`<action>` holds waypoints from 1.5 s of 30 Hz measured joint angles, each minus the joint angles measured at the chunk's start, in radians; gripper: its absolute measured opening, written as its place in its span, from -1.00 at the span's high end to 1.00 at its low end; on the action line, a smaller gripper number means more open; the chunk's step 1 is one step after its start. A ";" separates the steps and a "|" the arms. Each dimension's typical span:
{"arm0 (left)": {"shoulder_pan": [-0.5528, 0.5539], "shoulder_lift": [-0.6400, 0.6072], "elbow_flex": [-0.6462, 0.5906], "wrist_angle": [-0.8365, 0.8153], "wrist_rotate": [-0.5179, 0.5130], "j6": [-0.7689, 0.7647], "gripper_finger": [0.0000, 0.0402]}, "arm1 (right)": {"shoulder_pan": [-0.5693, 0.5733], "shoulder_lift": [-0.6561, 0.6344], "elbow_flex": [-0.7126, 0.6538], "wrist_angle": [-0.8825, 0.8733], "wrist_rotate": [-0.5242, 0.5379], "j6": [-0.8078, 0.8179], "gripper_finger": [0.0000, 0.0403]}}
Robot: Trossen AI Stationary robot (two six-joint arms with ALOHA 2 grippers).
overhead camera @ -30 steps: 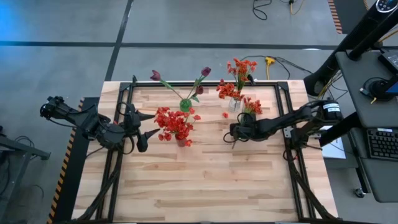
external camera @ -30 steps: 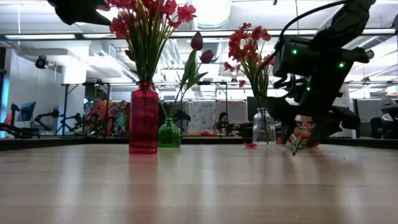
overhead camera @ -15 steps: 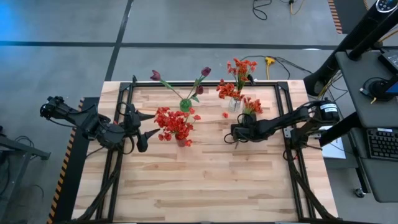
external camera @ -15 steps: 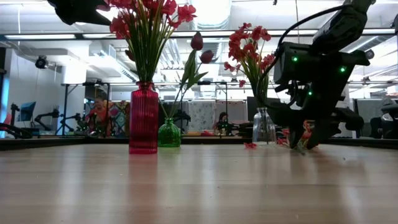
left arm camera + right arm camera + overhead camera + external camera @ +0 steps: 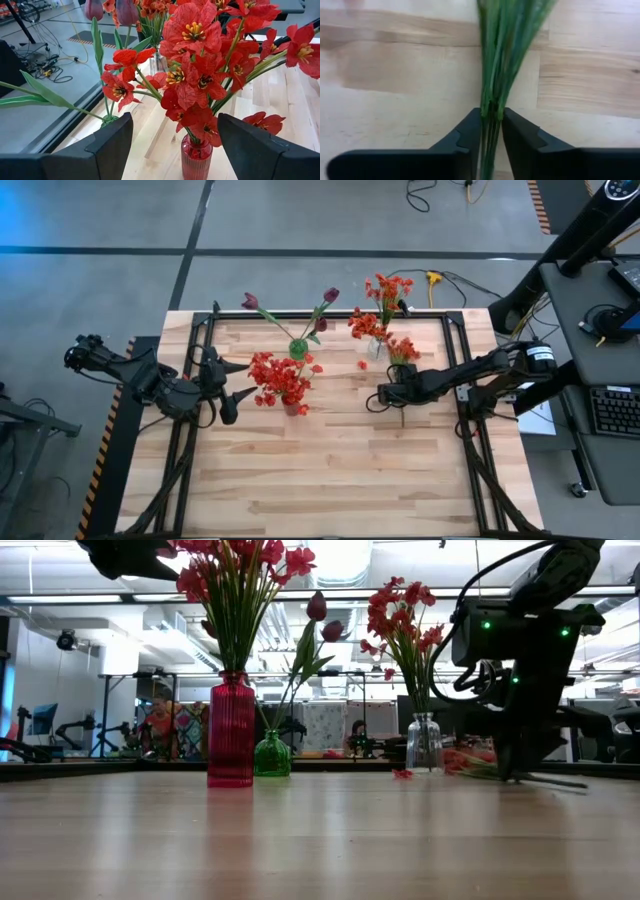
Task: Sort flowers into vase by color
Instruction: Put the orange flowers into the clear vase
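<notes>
The right gripper (image 5: 491,131) is low over the counter (image 5: 330,470), its jaws clenched on the bundled green stems of an orange-red flower (image 5: 403,352); the stems run out from between the jaws and the blooms lie ahead of them, near the clear vase (image 5: 424,743) that already holds like-coloured blooms. The grip sits about midway along the flower, so the heavy head may droop or swing on lifting, and the thin stems could slide between the jaws. Swinging blooms might snag those in the clear vase and tip it. The left gripper (image 5: 225,402) waits with its jaws spread, the red vase (image 5: 195,158) and its red flowers just ahead of them.
</notes>
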 joint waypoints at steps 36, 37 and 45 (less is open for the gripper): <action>-0.031 0.026 -0.102 0.326 0.053 -0.153 -0.36 | 0.409 -0.576 -0.001 -0.296 -0.297 -0.128 0.94; -0.043 0.039 -0.113 0.394 0.076 -0.128 -0.36 | 0.423 -0.589 -0.001 -0.278 -0.297 -0.141 0.94; -0.207 0.143 -0.120 0.798 0.116 0.098 -0.30 | 0.502 -0.674 -0.001 -0.117 -0.295 -0.353 0.94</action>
